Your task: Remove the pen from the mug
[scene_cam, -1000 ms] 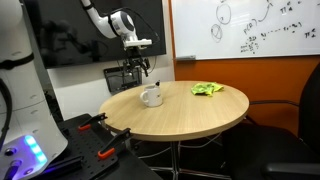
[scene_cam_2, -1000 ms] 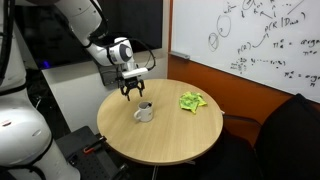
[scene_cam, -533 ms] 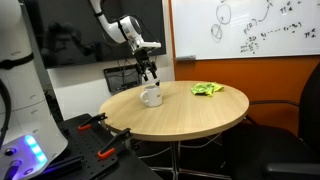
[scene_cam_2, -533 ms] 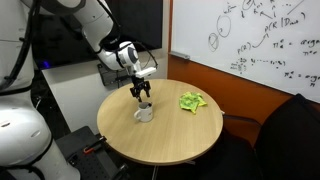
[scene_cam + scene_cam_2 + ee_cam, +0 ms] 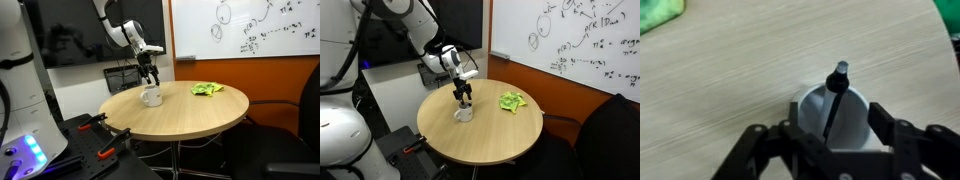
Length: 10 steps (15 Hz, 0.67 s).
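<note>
Wrist view: gripper [image 5: 830, 130] over mug [image 5: 856, 118], jaws spread clear of the pen [image 5: 837, 88] standing in it; mug base hidden by gripper, pen too small to resolve in both exterior views

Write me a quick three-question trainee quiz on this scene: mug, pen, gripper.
1. True or false: the pen stands in the mug.
2. What else lies on the table? A) a green cloth B) a red cup C) a book
3. Fill in: the gripper hangs over the mug with its jaws ____.

Key: 1 true. 2 A. 3 open; in the wrist view the jaws sit spread on either side of the mug, with the pen untouched between them.
</note>
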### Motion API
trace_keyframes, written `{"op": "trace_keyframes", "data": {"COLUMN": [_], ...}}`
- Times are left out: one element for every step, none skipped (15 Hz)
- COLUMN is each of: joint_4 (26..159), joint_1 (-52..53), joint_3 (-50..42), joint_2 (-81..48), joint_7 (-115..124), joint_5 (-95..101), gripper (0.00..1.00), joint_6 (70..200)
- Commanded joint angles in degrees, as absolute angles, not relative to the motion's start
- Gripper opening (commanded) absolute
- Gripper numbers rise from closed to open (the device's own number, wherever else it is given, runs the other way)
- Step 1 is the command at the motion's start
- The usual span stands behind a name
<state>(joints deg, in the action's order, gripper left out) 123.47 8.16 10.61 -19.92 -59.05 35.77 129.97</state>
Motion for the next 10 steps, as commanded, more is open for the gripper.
{"op": "trace_keyframes", "data": {"joint_4": [124.78,124.83,124.75,124.82,124.93,124.92,124.82,124.67,124.37,124.31], "joint_1": [8.29,8.22,8.15,8.25,8.17,8.26,8.19,7.95,8.06,7.99], "joint_3": [10.91,11.09,11.23,11.27,11.41,11.35,11.34,11.49,11.48,11.61], "joint_2": [-18.78,-18.92,-19.21,-19.31,-19.41,-19.57,-19.86,-20.16,-20.48,-20.62], "joint_7": [-59.57,-59.95,-60.15,-59.94,-60.09,-59.84,-60.0,-60.61,-60.62,-61.0], "joint_5": [36.25,36.02,35.69,35.84,35.5,35.71,35.65,35.13,35.27,35.06], "gripper": [0.77,0.76,0.76,0.67,0.66,0.65,0.59,0.65,0.66,0.66], "joint_6": [131.15,131.2,131.03,130.98,131.04,130.89,130.91,131.11,130.97,131.1]}}
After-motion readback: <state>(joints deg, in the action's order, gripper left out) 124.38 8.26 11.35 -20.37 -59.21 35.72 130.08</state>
